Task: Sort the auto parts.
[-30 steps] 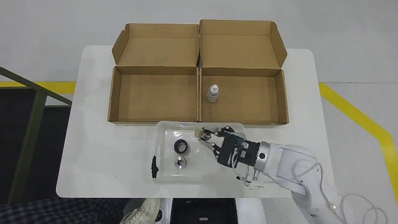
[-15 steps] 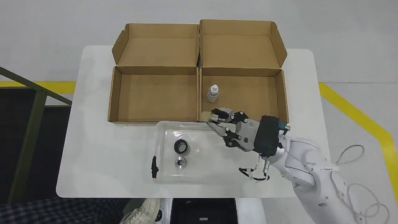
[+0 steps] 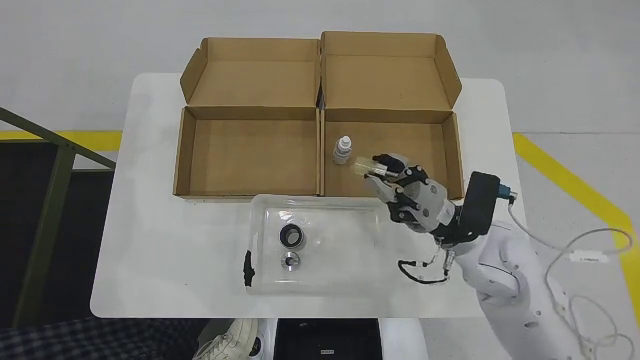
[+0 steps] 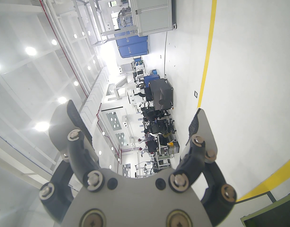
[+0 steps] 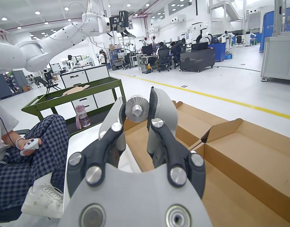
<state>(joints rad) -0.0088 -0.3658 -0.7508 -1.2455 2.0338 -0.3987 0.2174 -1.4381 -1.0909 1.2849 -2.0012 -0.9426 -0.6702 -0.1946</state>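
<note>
My right gripper (image 5: pixel 136 106) is shut on a small cylinder with a clear yellowish body and a silver metal end (image 5: pixel 136 112). In the top view that gripper (image 3: pixel 372 166) hangs over the near left corner of the right cardboard box (image 3: pixel 410 150), close to a small white bottle (image 3: pixel 343 149) standing in that box. The left cardboard box (image 3: pixel 250 155) holds nothing. In the clear plastic tray (image 3: pixel 262 210) lie a black ring (image 3: pixel 292 235) and a small metal part (image 3: pixel 289 262). My left gripper (image 4: pixel 135 113) is open, raised high and pointing out into the room, seen far off as the left gripper (image 5: pixel 123 25).
Both boxes have their lids folded back at the table's far side. A small black piece (image 3: pixel 246 268) lies at the tray's left edge. A black cable (image 3: pixel 420 270) loops below the right arm. A green cart (image 5: pixel 88 88) stands left of the table.
The right gripper has risen out of the clear tray with the small cylinder and moved away over the near edge of the right box.
</note>
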